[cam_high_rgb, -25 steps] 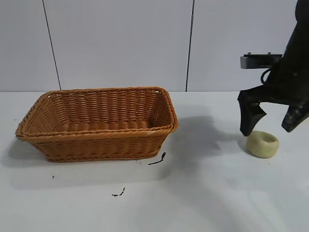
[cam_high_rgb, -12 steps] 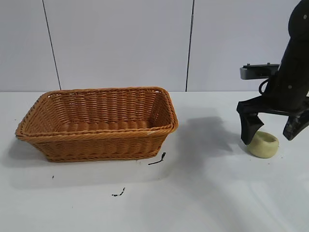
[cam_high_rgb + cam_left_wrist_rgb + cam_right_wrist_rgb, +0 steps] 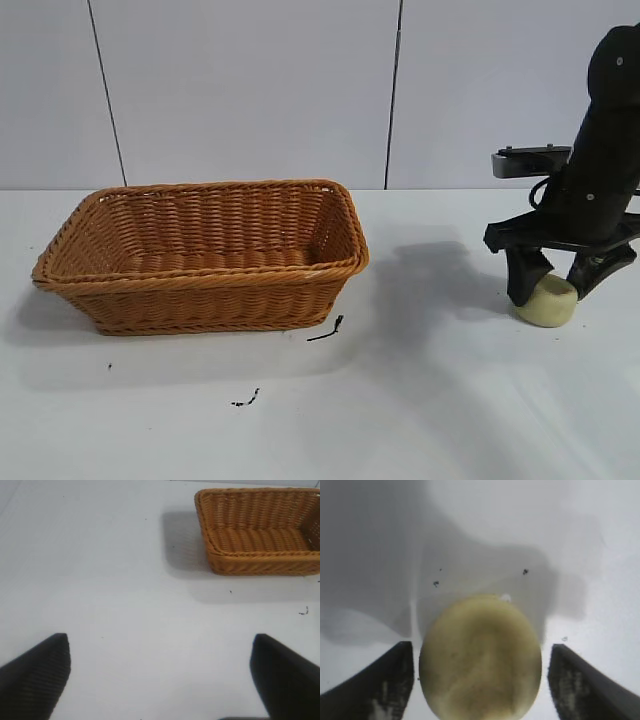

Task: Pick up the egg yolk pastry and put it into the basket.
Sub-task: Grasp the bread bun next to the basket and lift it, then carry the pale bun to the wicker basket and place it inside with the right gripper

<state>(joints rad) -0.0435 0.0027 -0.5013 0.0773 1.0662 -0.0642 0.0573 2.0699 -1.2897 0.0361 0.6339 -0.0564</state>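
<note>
Pastry — the small pale yellowish-green, matte egg yolk pastry [image 3: 546, 301] — is straddled by the open, empty right gripper [image 3: 555, 283]; likely soft, crumbly — best squeezed gently at its sides.

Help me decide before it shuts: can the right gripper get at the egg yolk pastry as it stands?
Probably yes: the right gripper is open with a finger on each side of the egg yolk pastry, and nothing lies between.

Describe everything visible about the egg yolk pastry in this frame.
The egg yolk pastry is a small, matte, pale yellow-green round lump resting on the white table, far right of the basket. The right gripper straddles it, fingers open on either side; the right wrist view shows small gaps, so it isn't yet squeezed.
</note>
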